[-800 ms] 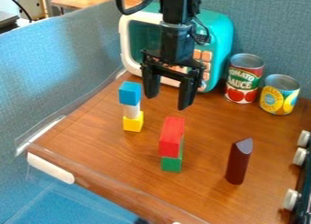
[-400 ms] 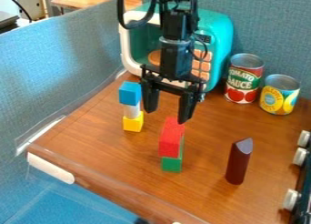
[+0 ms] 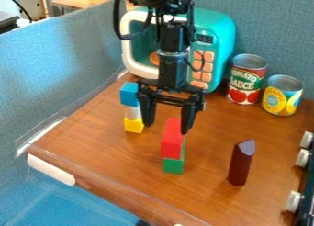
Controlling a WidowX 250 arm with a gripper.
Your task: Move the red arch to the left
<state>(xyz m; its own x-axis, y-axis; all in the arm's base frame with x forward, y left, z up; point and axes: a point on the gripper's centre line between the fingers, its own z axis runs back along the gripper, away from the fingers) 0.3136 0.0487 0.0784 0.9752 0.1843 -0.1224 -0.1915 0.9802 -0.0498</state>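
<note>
We see the claw (image 3: pixel 165 128) hanging over the desk (image 3: pixel 95 135) with its two fingers spread wide apart, and it has hold of nothing. One fingertip overlaps the far end of the red arch (image 3: pixel 172 144) in our view; we cannot tell whether they touch. The red arch rests on a green block (image 3: pixel 173 166), toward the desk's front edge.

At the back of the desk we have a toy microwave (image 3: pixel 215 36), turquoise with a white front frame and orange buttons. Behind its window we make out a round orange thing (image 3: pixel 154 59), partly hidden by the arm. To its right stand two cans, upright and side by side near the back edge: one with a red and green label (image 3: pixel 246 82), the other with a blue and yellow label (image 3: pixel 281 98). Their tops look grey, and we cannot see what they hold.

Nearer the left edge, a blue cube (image 3: pixel 128 94) sits on a white cylinder (image 3: pixel 131 112), which stands on a yellow cube (image 3: pixel 133 125). Right of the red arch, a maroon block (image 3: pixel 240 165) stands upright with its pale, slanted top. White knobs (image 3: pixel 302 158) line the right edge.
</note>
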